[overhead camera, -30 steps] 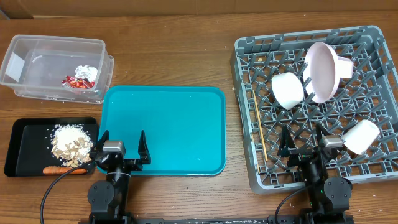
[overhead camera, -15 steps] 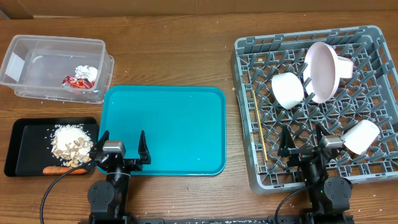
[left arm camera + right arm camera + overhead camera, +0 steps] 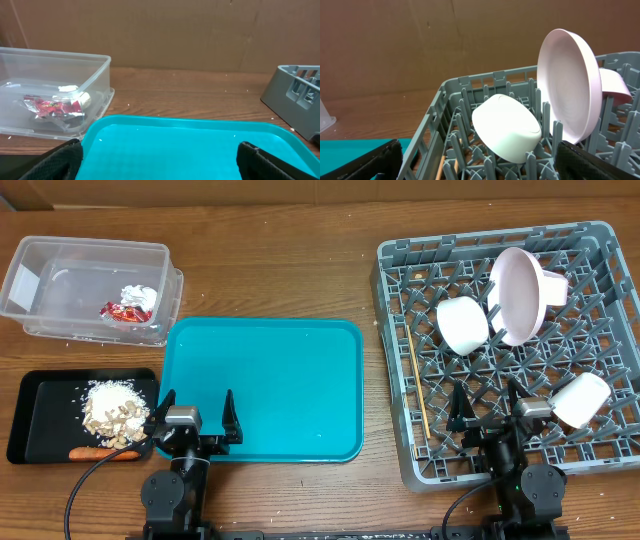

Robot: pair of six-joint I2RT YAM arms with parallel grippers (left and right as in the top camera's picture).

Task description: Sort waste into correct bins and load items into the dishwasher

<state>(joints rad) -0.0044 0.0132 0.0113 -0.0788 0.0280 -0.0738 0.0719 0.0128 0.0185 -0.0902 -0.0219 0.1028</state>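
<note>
Nothing has moved: left gripper (image 3: pixel 197 404) and right gripper (image 3: pixel 485 400) (both at the near edge) gape wide, holding nothing; red wrapper (image 3: pixel 124 311) sits in far-left tub (image 3: pixel 90 244).

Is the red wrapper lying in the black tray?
No, the red wrapper lies inside the clear tub beside the white tissue, while the black tray holds crumbs and a carrot.
</note>
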